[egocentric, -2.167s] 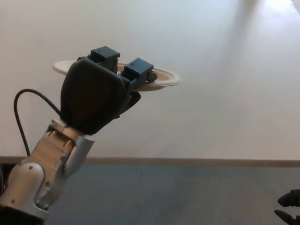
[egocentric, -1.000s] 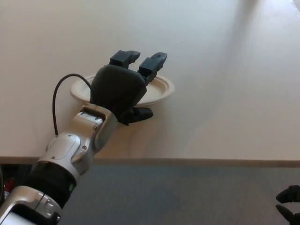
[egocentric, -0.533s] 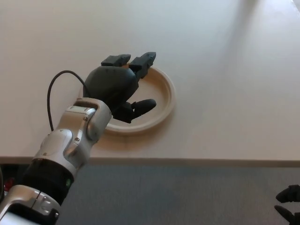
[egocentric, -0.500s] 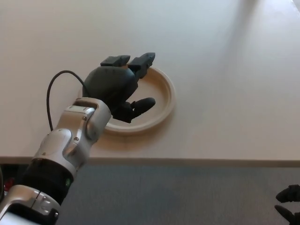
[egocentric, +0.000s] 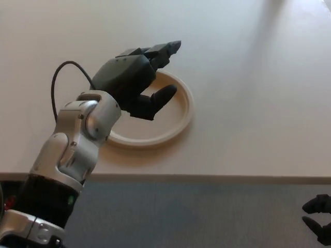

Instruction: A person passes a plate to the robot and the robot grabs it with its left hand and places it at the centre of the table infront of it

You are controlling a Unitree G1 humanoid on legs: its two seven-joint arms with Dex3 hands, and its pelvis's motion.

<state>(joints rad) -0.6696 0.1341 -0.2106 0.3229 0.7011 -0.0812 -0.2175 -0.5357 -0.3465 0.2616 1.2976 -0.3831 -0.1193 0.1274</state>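
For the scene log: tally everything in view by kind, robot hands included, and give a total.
Plate: 1, cream, flat on the table
Table: 1
Robot hands: 2, left hand above the plate, right hand at the picture's lower right edge
Cable: 1, black, on the left arm
Total: 5

plate point(egocentric: 173, 125): you see a pale, matt disc, paper-like in look, with a smooth raised rim and no shine.
table point(egocentric: 248, 93): its top looks smooth and matt to you, a light beige laminate-like surface with soft glare at the far right.
left hand point(egocentric: 135, 78): matt black plastic shell, hard and smooth.
forearm point(egocentric: 80, 139): brushed silver metal with a dull sheen.
cable point(egocentric: 54, 90): thin black rubbery cord.
floor point(egocentric: 196, 217): grey, fine-textured, carpet-like.
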